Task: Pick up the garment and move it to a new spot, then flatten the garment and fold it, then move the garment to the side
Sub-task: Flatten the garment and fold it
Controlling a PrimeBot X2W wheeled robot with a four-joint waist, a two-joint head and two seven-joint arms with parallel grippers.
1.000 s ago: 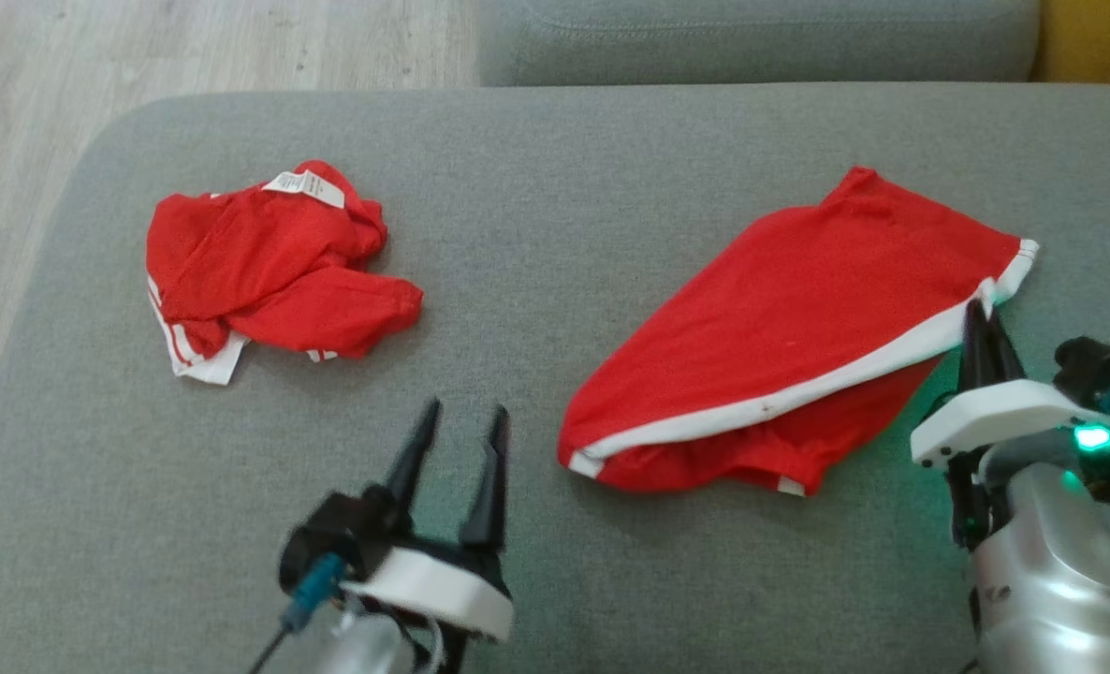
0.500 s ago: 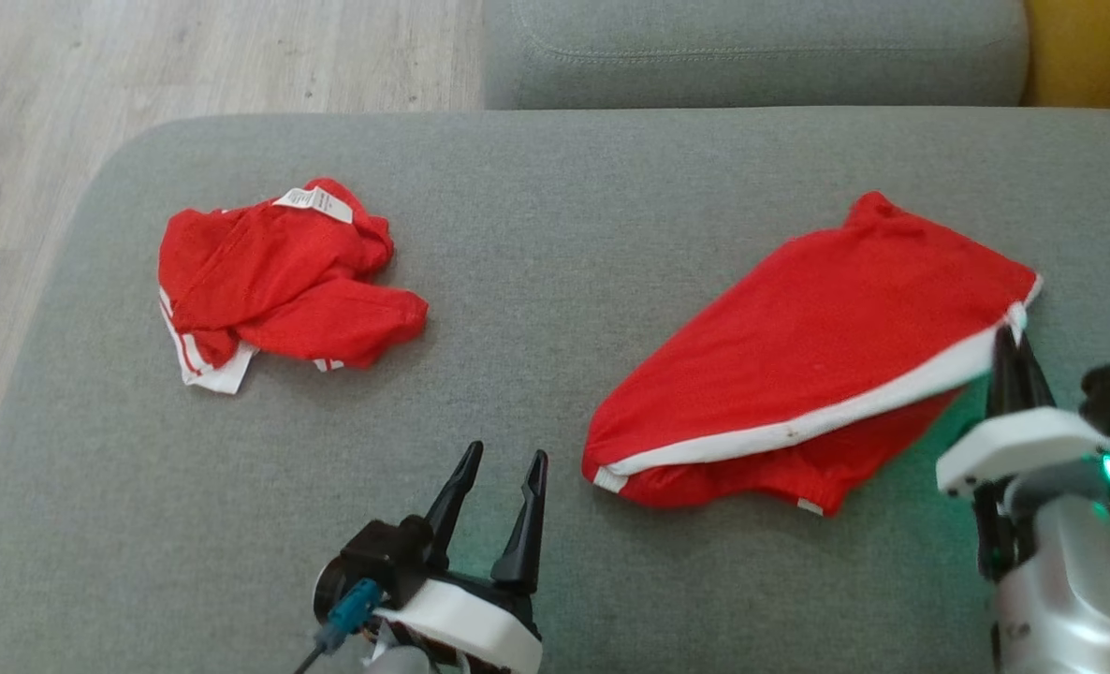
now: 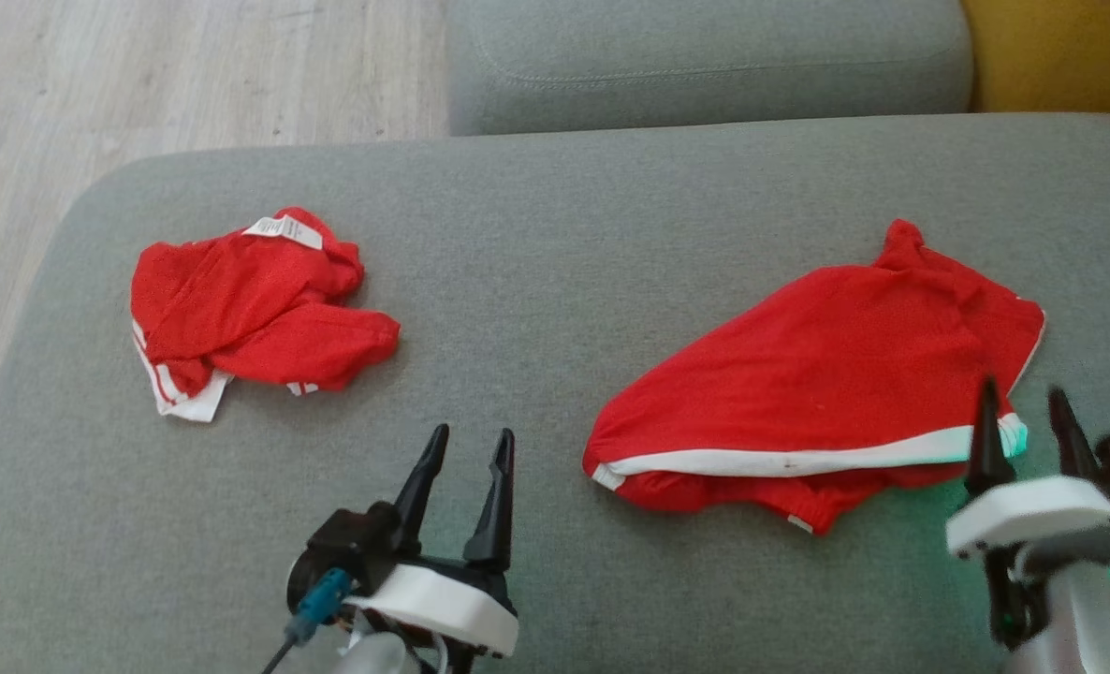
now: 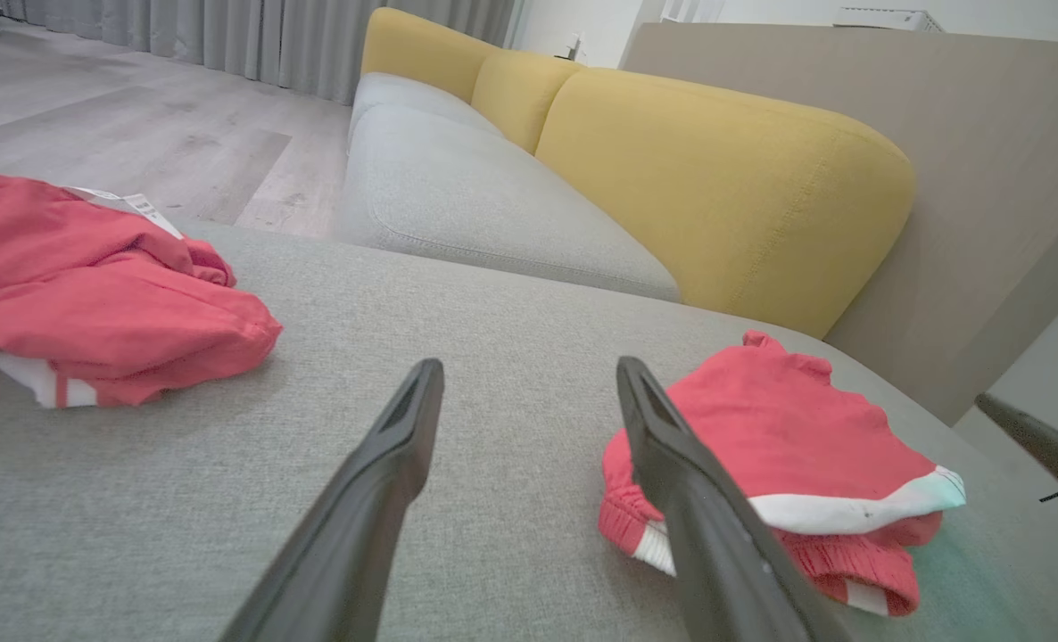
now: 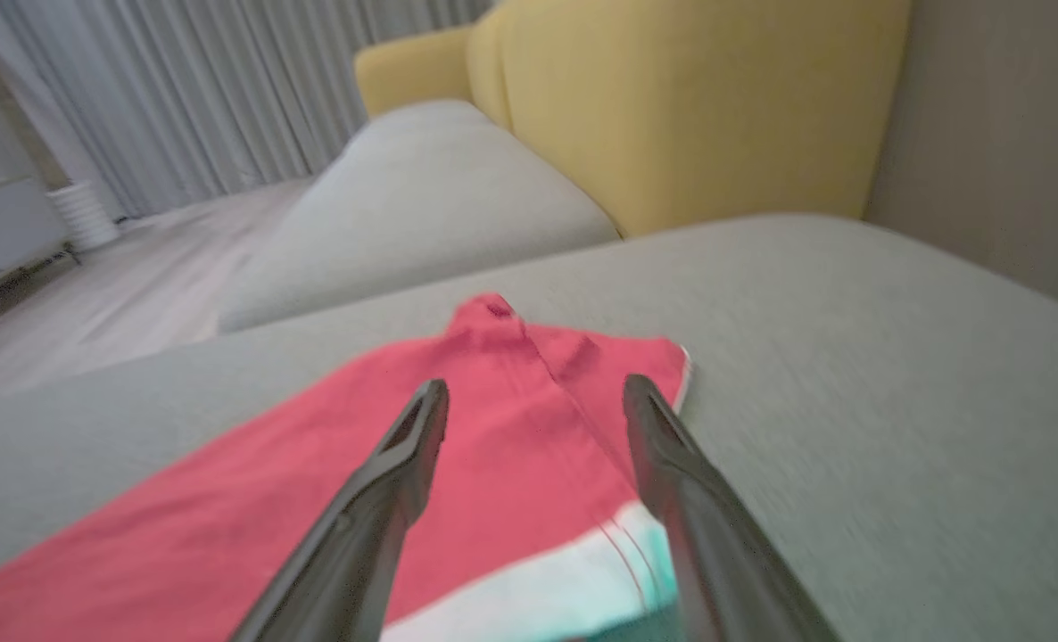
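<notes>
Now in hand: the fold itself, I judge. The red fabric garment with a white hem band point(image 3: 826, 374) lies doubled over on itself, so flattening and at least one fold look done. The move to the side is not yet made.
Task's garment: on the right half of the wide grey woven sofa seat point(image 3: 536, 243), with its white band along the near edge and a small red tab pointing far.
Right claw point(image 3: 1022, 391): spread wide and holding nothing. Its two dark fingers stand at the garment's near right corner, beside the end of the white band.
Left claw point(image 3: 472, 433): spread wide and empty, hovering over bare seat just left of the garment's near left corner.
Next move: probably either a second fold or a grip on the stacked layers to carry them aside. Both layers must be pinched together near an edge, or the top one may peel back and undo the fold.
Other cloth: a crumpled red garment with white stripes and a white label point(image 3: 246, 309) lies well apart, on the far left of the seat.
Surface: soft, napped upholstery with rounded corners, likely to drag on cloth that is slid across it.
Room: a second grey seat cushion point(image 3: 705, 65) lies beyond, with a mustard-yellow padded backrest point(image 4: 716, 169) to its right. Pale wood-plank floor point(image 3: 143, 84) is on the far left, and grey curtains point(image 5: 226, 89) hang at the back.
</notes>
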